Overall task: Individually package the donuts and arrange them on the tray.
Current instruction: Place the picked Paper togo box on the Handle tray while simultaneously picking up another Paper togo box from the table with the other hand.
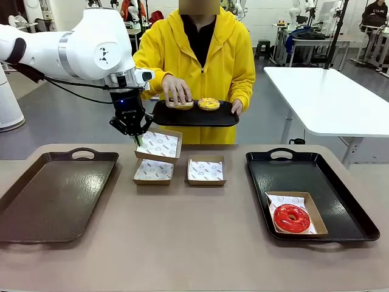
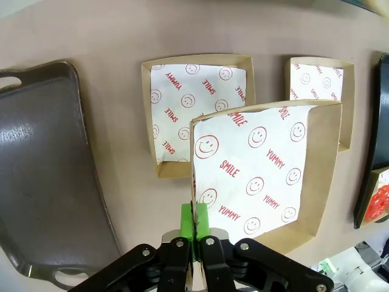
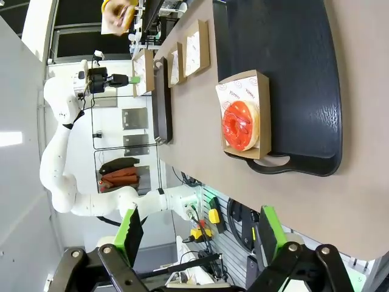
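My left gripper [image 1: 137, 139] is shut on the rim of a paper-lined cardboard box [image 1: 159, 145], holding it tilted above the table. In the left wrist view the green fingertips [image 2: 194, 220] pinch the near edge of that box [image 2: 267, 176]. Below it two more lined boxes [image 1: 153, 171] [image 1: 205, 170] rest on the table. A glossy red donut [image 1: 291, 218] lies in a box on the black tray [image 1: 316, 167] at the right. The right wrist view shows that donut [image 3: 241, 125] beyond my open right gripper [image 3: 200, 234]. The person holds a small black tray [image 1: 197, 117] with a yellow sprinkled donut [image 1: 208, 104], one hand resting on another donut [image 1: 181, 104].
A brown tray [image 1: 55, 194] lies at the table's left, bare inside, and shows too in the left wrist view [image 2: 42, 170]. The person in a yellow hoodie stands at the far edge. A white table [image 1: 328, 97] stands behind at the right.
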Motion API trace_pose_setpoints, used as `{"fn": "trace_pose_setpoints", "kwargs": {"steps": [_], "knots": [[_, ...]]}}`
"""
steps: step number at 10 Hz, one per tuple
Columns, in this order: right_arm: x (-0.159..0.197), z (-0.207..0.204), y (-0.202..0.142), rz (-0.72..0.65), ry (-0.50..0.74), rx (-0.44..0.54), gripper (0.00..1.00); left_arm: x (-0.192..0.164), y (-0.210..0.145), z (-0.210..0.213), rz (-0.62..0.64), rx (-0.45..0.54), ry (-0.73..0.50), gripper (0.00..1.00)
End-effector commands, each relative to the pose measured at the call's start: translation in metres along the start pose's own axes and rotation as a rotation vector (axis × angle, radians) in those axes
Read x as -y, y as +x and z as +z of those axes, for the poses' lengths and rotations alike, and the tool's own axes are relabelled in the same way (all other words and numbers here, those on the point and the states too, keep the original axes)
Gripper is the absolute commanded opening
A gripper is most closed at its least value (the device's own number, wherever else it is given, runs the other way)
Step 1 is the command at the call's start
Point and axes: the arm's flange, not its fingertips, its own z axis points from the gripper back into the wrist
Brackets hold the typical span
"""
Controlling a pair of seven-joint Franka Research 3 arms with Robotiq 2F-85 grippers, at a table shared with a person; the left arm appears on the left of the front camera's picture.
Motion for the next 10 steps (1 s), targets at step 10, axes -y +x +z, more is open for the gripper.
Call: {"fn": "trace_pose_setpoints", "kwargs": {"steps": [10], "knots": [[0.0003, 0.0012, -0.0011, 0.002, 0.005, 0.0, 1.0, -0.0008, -0.0005, -0.0004, -0.001, 0.003, 0.0, 0.0]]}}
